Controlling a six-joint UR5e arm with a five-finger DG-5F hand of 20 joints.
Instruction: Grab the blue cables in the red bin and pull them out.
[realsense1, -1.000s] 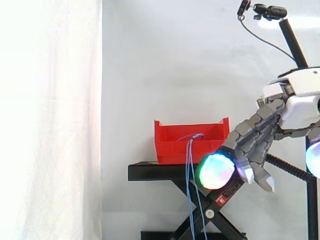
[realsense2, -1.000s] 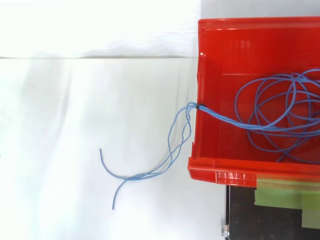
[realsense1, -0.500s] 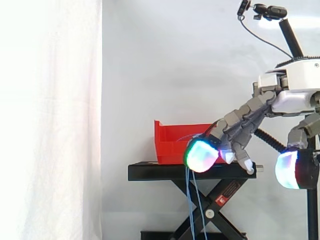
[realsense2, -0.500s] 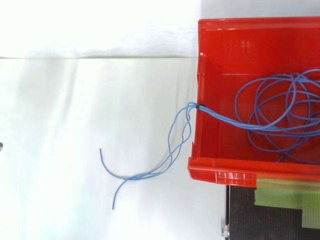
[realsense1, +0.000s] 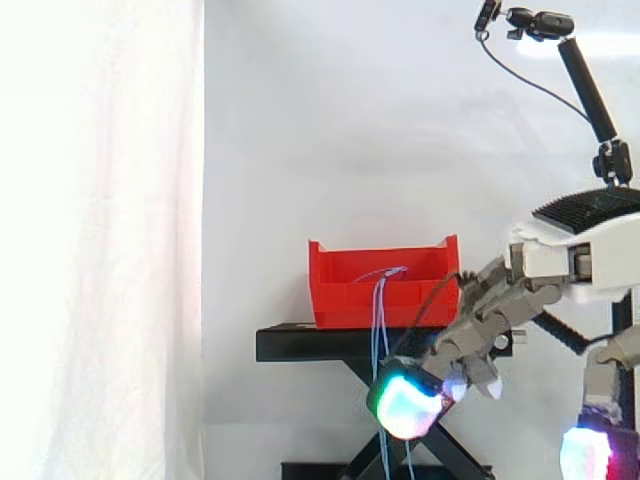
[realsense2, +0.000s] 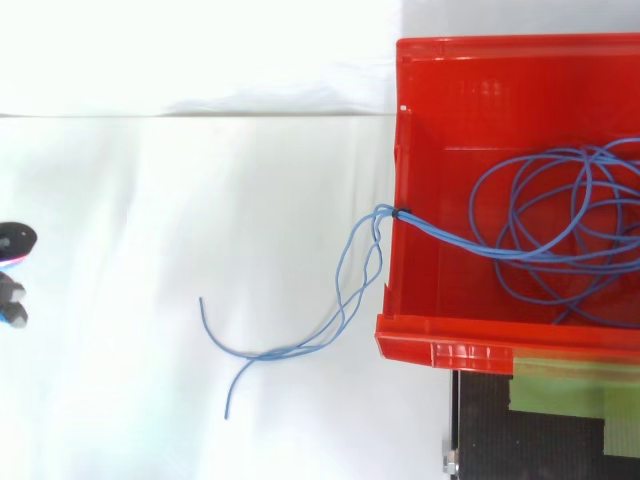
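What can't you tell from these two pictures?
- Side view: whether the hand touches the hanging blue cables; its glowing pad covers them.
- Top view: the red bin and the coiled cables run off the right edge.
- Top view: the left edge cuts off the hand.

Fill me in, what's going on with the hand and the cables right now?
The robot hand is held low in front of the black stand, its fingers relaxed and holding nothing. The blue cables lie mostly coiled in the red bin, with loose ends draped over its wall and hanging down. In the top view the hand sits well apart from those ends, so nothing has been grabbed yet.
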